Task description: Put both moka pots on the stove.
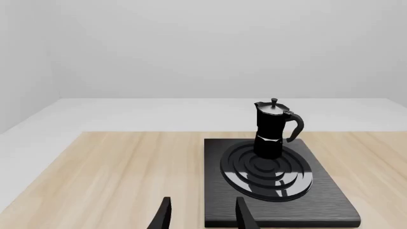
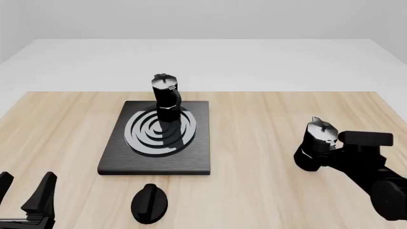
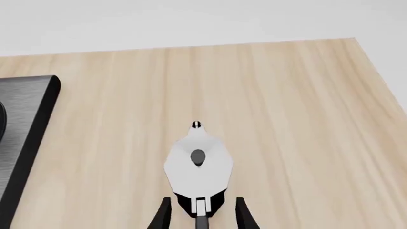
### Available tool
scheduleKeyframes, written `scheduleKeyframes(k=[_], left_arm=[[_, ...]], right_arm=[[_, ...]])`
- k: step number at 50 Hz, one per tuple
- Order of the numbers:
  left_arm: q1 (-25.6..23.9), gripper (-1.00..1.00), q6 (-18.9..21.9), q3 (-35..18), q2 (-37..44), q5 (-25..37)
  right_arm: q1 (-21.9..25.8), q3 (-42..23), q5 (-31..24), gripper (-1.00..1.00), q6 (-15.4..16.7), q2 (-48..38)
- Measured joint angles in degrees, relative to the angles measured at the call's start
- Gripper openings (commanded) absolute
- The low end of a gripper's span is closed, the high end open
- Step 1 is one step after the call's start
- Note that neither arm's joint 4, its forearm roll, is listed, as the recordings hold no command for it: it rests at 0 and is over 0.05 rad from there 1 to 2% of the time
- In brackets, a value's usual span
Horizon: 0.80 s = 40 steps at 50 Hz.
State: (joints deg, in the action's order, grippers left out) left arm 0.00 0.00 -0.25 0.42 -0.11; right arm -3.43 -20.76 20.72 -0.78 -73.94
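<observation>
While one pot (image 2: 166, 98) is already sitting upright on the stove (image 2: 157, 164), toward the far edge of the ring burner (image 2: 160, 131), the 2nd pot (image 2: 316, 145) is standing on the table (image 2: 267, 119), well to the right of the stove. The right end effector (image 3: 201, 212) is straddling this pot's handle side; the fingers (image 3: 243, 214) are appearing on either side of the handle w/ gaps showing, so whether they are clamped yet cannot be told. Approaching from the handle side is likely giving a narrow part to pinch and keeping the pot upright for the carry. The left end effector (image 1: 202, 214) is sitting released and empty near the table's front-left corner, fingers (image 2: 43, 193) spread, pointing toward the stove; parked there, it is leaving the stove approach free for the right arm. A round knob (image 2: 150, 202) is lying on the table just in front of the stove, apart from both arms. Judged progress: approx. half done. The free near part of the burner is looking like the natural spot for pot no. 2.
</observation>
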Motion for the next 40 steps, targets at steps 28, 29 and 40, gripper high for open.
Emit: scheduleKeyframes(k=[28,29,40], left_arm=[[0.00,1.00,0.00,0.00,0.00,0.00],[0.00,1.00,0.00,0.00,0.00,0.00],[0.00,1.00,0.00,0.00,0.00,0.00]], right_arm=[[-0.41,1.04,1.12,-1.00,0.96,-0.78],[-0.41,1.10,1.09,-1.00,1.08,-0.71],[-0.23,1.72,0.90,-1.00,2.07,0.11]])
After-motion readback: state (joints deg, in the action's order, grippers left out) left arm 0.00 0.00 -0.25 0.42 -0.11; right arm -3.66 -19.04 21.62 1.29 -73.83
